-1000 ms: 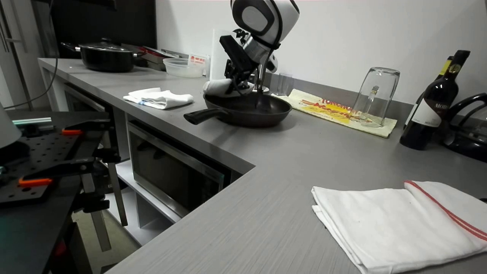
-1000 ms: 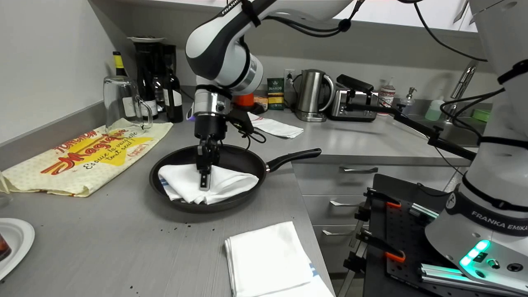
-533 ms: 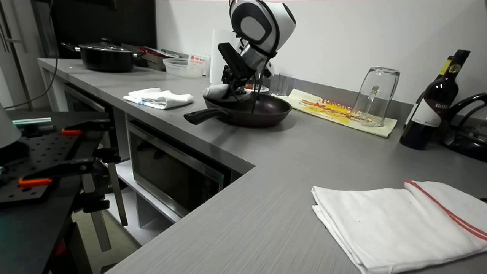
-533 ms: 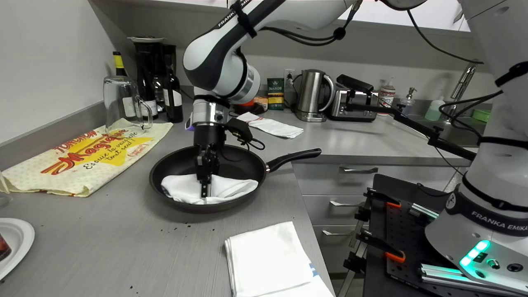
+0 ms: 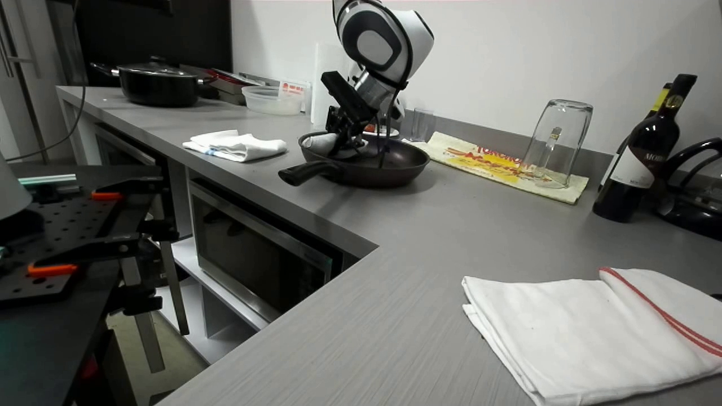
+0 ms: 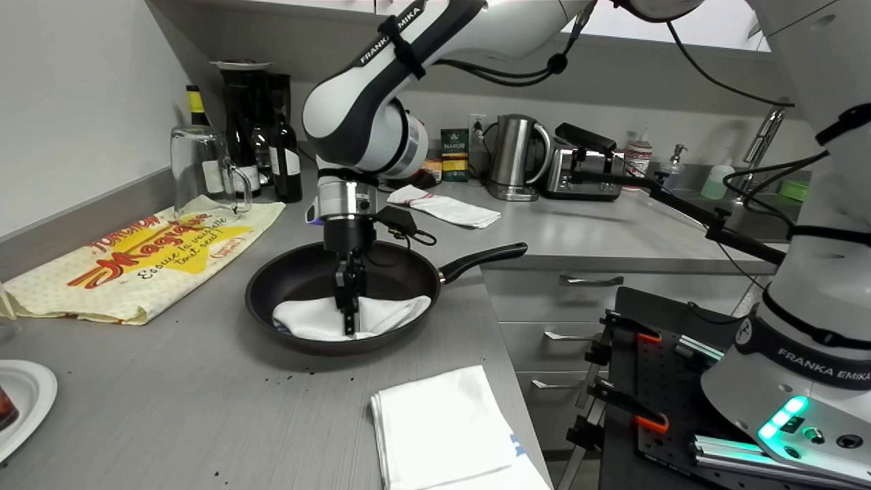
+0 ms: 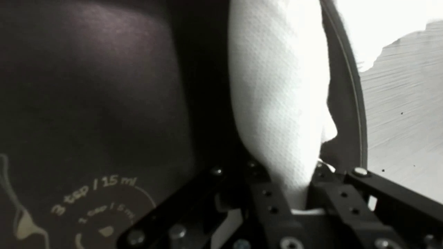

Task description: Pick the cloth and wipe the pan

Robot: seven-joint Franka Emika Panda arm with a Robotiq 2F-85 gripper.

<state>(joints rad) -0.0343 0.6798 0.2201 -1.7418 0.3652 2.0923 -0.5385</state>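
A white cloth [image 6: 306, 318] lies bunched in the black frying pan [image 6: 299, 275], near the rim closest to the camera in an exterior view. My gripper [image 6: 350, 328] points down into the pan and is shut on the cloth. In an exterior view the gripper [image 5: 341, 148] hides part of the cloth [image 5: 320, 144] inside the pan [image 5: 389, 176]. In the wrist view the cloth [image 7: 277, 86] rises between the two fingers [image 7: 286, 169], beside the pan's wall; the bare pan floor [image 7: 86, 103] shows printed measuring marks. The cloth's underside is hidden.
A folded white cloth with blue stripe [image 6: 442, 429] lies beside the pan. A red-striped towel [image 5: 586, 332], a yellow printed towel [image 6: 156, 258] under an upturned glass mug [image 6: 197, 170], wine bottles [image 5: 637, 152] and a white plate [image 6: 34, 401] are on the counter.
My gripper has moved lower and toward the near rim in an exterior view, dragging the cloth along. The cloth looks flatter. The pan has shifted slightly.
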